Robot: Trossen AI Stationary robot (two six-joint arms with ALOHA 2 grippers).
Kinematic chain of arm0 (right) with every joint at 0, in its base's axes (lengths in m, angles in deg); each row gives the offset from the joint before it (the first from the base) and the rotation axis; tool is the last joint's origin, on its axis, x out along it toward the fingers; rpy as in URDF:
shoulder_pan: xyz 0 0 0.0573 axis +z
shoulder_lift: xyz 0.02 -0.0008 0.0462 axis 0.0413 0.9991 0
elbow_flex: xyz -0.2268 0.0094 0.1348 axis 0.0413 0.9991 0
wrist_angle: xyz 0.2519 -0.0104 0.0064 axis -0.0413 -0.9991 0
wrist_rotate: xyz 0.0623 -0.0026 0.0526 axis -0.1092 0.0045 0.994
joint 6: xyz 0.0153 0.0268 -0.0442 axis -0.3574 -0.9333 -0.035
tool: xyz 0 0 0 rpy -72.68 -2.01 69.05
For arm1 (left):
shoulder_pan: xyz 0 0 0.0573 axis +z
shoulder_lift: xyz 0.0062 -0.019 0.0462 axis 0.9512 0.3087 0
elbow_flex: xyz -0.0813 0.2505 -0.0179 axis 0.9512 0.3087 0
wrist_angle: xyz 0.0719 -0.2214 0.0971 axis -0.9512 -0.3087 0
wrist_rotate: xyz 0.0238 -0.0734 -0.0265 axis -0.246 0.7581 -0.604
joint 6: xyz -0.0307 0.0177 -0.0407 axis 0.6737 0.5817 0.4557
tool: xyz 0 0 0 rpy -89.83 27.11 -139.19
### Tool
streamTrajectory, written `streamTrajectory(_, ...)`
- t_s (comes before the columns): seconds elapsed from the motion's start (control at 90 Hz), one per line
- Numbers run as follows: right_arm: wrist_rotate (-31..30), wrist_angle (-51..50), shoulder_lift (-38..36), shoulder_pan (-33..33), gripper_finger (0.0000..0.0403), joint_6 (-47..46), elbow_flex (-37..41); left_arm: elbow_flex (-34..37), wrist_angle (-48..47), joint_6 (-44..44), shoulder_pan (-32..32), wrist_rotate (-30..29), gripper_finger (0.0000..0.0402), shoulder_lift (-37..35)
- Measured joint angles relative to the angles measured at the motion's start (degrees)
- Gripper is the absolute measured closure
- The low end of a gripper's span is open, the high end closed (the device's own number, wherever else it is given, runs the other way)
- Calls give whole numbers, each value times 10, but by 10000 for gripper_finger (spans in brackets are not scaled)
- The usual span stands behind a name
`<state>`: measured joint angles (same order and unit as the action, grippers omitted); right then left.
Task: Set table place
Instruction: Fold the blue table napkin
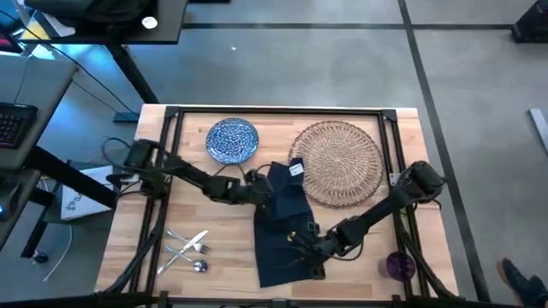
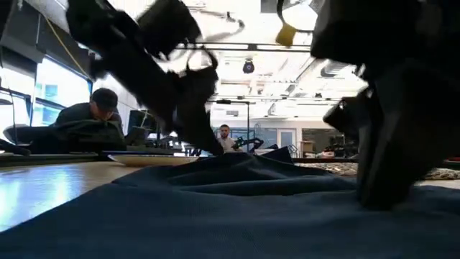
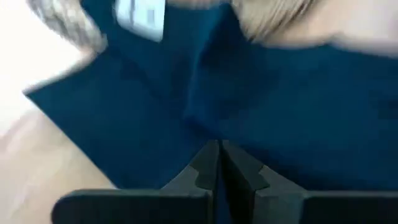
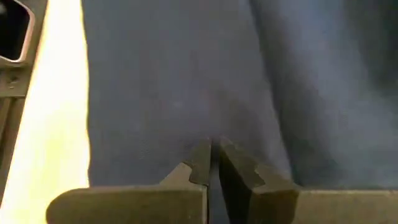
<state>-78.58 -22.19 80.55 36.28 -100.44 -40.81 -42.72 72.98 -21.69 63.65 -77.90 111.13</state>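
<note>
A dark navy napkin (image 1: pixel 282 224) lies rumpled in the middle of the table. Its far end with a white label (image 1: pixel 296 169) overlaps the left rim of the round wicker placemat (image 1: pixel 339 162). My left gripper (image 1: pixel 260 193) is shut at the napkin's left edge, toward its far end. My right gripper (image 1: pixel 301 243) is shut at the napkin's right side, nearer the front. A blue speckled plate (image 1: pixel 232 139) sits at the far left, silver cutlery (image 1: pixel 188 251) at the near left, and a purple cup (image 1: pixel 399 265) at the near right. My left gripper pinches the napkin's left edge (image 3: pixel 214 134) between its two fingertips, coming in low from the table's left. The cloth around the hold is bunched into folds and lies on the table. How many layers it holds I cannot tell. My right gripper pinches the napkin's cloth (image 4: pixel 210 134) at its fingertips, coming slanting down from the table's right. In the low view its fingers (image 2: pixel 381 180) stand on the cloth. The napkin lies on the table around the hold; layers cannot be told.
A black metal rail frame (image 1: pixel 171 115) runs around the tabletop. Bare wood shows between the cutlery and the napkin and at the near right by the cup. People sit in the room beyond the table in the low view.
</note>
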Motion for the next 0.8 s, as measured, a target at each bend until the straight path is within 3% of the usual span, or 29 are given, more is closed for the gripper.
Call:
streamTrajectory(0.222,-8,2,16,17,403,-66,-1,-19,-213,17,11,-48,402,-41)
streamTrajectory(0.378,-21,-3,17,28,403,-81,-1,-18,-459,105,-10,-81,401,-105)
streamTrajectory(0.467,-21,-6,17,30,403,-85,-1,-18,-545,160,-28,-108,401,-145)
streamTrajectory(0.611,-28,-6,18,30,403,-84,-1,-18,-505,184,-65,-132,401,-199)
streamTrajectory(0.8,-34,-5,18,29,403,-79,0,12,-276,116,-84,-127,401,-180)
